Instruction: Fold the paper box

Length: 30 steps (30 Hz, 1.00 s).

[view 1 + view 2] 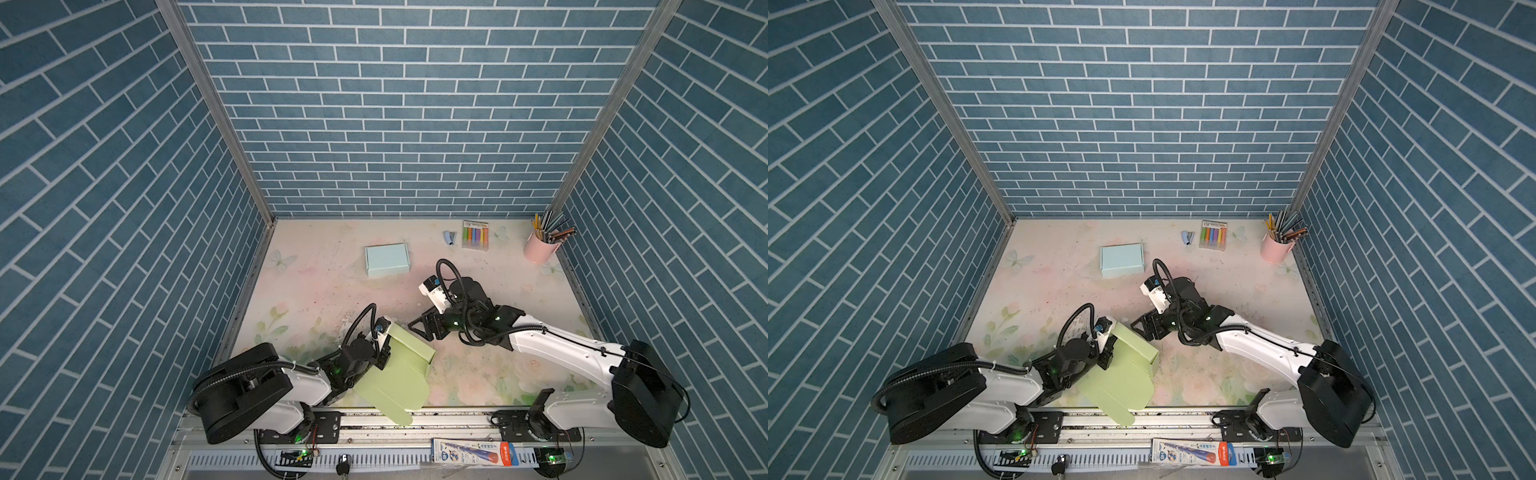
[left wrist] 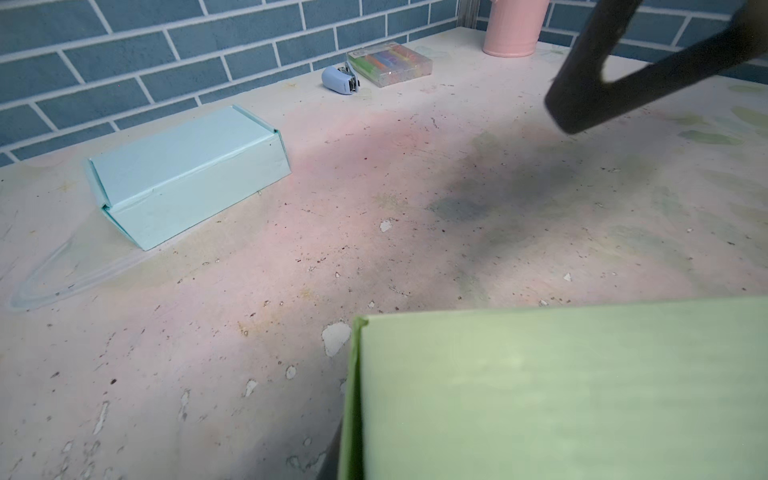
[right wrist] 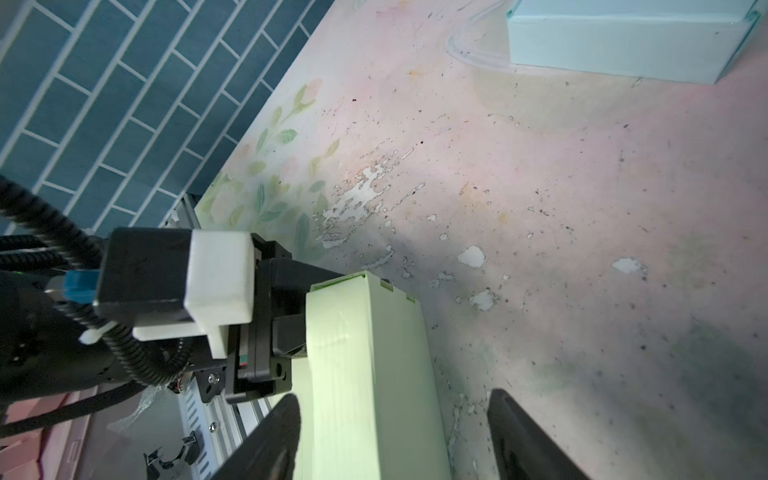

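Right tool (image 1: 419,330) between green box (image 1: 399,374), blue box (image 1: 387,259)

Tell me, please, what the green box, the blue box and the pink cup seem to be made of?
Green box: thin card or stiff paper with a matte finish, judging by its sharp creases and flat flaps.
Blue box: probably the same kind of card, also matte, with folded edges showing.
Pink cup: smooth, evenly coloured wall. It could be plastic or painted metal; I cannot tell which.
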Available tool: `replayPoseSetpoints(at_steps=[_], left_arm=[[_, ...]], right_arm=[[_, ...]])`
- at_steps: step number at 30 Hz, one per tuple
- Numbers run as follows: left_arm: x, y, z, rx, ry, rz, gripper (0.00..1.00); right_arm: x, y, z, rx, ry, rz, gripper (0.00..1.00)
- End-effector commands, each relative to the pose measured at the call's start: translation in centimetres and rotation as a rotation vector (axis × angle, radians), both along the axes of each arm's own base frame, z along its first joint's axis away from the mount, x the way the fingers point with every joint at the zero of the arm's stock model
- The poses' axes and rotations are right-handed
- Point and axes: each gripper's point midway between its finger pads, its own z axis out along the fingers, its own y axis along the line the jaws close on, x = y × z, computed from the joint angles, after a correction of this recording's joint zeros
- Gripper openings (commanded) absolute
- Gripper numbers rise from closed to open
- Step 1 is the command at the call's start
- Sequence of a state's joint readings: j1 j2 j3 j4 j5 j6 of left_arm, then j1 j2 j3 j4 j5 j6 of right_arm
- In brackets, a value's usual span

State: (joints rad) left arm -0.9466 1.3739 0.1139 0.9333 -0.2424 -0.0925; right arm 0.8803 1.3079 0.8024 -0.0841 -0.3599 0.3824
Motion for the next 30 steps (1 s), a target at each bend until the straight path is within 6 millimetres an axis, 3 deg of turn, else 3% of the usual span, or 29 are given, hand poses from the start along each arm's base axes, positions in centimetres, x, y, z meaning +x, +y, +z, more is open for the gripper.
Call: replayPoseSetpoints(at_steps=[1, 9, 21, 30], left_arm=[[0.3, -0.2, 0.2, 0.010, -0.009, 0.005, 0.20], [0.1, 0.2, -0.1, 0.005, 0.011, 0.019, 0.25], [-0.5, 1.0, -0.4, -0.020, 0.034, 0.043, 0.26], [-1.0, 1.7, -0.8, -0.037, 0.122, 0.093, 0.27]], right_arm=[[-1.0, -0.1, 0.1, -0.087, -0.045, 0.014, 0.75], [-1.2, 1.3, -2.5, -0.251, -0.078, 0.031, 0.79], [-1.1, 2.0, -5.2, -0.374, -0.089, 0.058, 0.76], [-0.7, 1.3, -5.8, -0.393, -0.089, 0.027, 0.61]])
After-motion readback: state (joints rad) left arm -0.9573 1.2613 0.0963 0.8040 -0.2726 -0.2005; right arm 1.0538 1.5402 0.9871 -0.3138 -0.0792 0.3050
